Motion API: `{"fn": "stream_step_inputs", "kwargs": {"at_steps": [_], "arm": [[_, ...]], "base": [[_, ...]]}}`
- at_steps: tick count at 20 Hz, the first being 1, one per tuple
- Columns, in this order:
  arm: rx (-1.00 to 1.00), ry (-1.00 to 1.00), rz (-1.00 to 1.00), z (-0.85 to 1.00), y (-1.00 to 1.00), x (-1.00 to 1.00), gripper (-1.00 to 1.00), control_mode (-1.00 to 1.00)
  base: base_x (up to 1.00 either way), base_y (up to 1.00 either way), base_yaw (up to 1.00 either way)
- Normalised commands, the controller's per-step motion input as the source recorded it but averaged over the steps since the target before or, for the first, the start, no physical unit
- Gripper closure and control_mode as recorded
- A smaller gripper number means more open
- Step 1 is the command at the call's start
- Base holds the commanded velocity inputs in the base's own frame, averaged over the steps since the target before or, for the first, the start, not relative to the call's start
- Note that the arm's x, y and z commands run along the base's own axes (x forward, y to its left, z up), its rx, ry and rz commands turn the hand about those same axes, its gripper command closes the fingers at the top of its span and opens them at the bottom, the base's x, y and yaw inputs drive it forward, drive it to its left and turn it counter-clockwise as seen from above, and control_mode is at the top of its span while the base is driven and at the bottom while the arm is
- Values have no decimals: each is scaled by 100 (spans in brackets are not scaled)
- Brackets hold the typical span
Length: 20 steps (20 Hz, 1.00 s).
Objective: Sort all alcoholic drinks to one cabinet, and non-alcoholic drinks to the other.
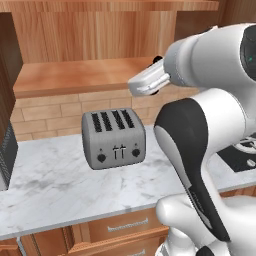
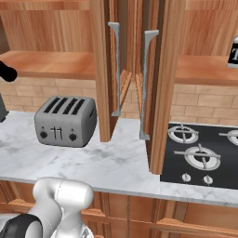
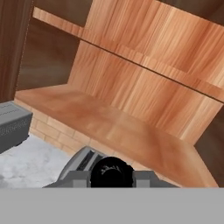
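Note:
In the hand view a small black bottle [image 3: 111, 171], seen from its round top, sits between the two grey fingertips of my gripper [image 3: 111, 177], which is shut on it. The hand [image 1: 150, 77] hovers in front of the left cabinet's open wooden shelf [image 1: 75, 75], above the counter and to the right of the toaster. That shelf [image 3: 122, 131] is bare in the hand view. A dark shape [image 2: 4, 72] at the left edge of the right base view is the gripper's end with the bottle. A black-labelled "T" bottle [image 2: 233, 53] stands on the right cabinet's shelf [image 2: 200, 69].
A grey four-slot toaster [image 1: 114, 137] stands on the marble counter [image 1: 50, 185] below the left shelf. Two open cabinet doors [image 2: 104, 69] with grey bar handles jut out between the cabinets. A black stove [image 2: 200, 151] lies at the right. A dark appliance [image 1: 5, 150] sits far left.

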Motion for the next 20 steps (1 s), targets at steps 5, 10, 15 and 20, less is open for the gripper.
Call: {"fn": "stream_step_inputs", "kwargs": {"at_steps": [5, 10, 15, 20], "arm": [[0, 0, 0, 0, 0, 32, 100, -100], [0, 0, 0, 0, 0, 35, 100, -100], [0, 0, 0, 0, 0, 36, 100, -100], [0, 0, 0, 0, 0, 37, 100, -100]], "base": [[0, 0, 0], [0, 0, 0], [0, 0, 0], [0, 0, 0]]}}
